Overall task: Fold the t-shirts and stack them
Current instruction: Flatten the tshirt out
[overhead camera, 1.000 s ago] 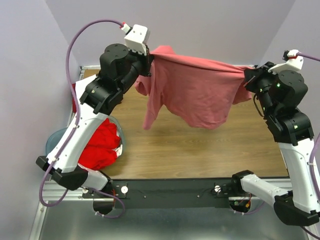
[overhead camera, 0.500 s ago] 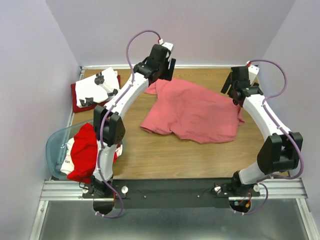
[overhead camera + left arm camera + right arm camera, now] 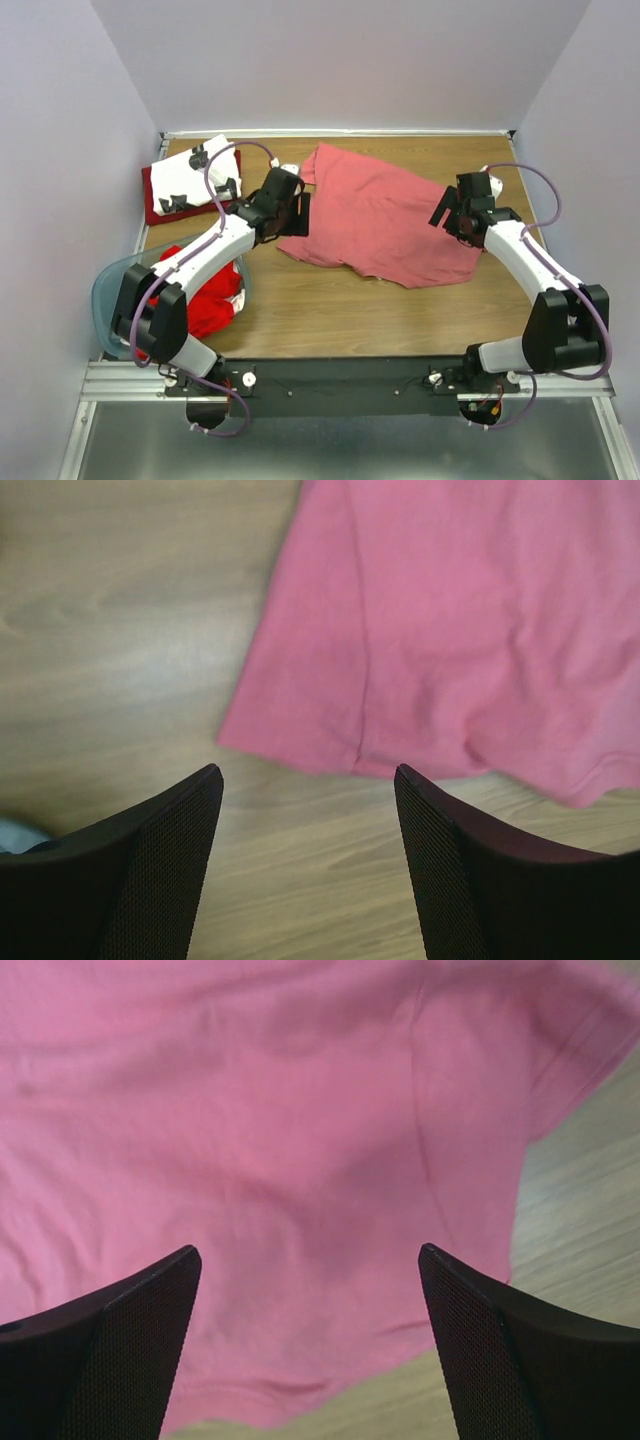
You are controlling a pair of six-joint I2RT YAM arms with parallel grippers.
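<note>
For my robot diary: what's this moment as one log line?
salmon-pink t-shirt: lying on table | left gripper: open, empty | right gripper: open, empty | white t-shirt on dark red t-shirt: far-left corner

We see two slim arms, the left arm (image 3: 205,255) and right arm (image 3: 520,250), each with white shells on the long links and chunky black housings at the joints. A purple cable (image 3: 225,150) loops off each one. The left claw (image 3: 305,770) and right claw (image 3: 310,1250) are black, and their fingers (image 3: 170,860) are broad, tapered wedges with a fine mesh texture. Both bases sit on a black bar (image 3: 340,375) dotted with small pale fittings.
</note>
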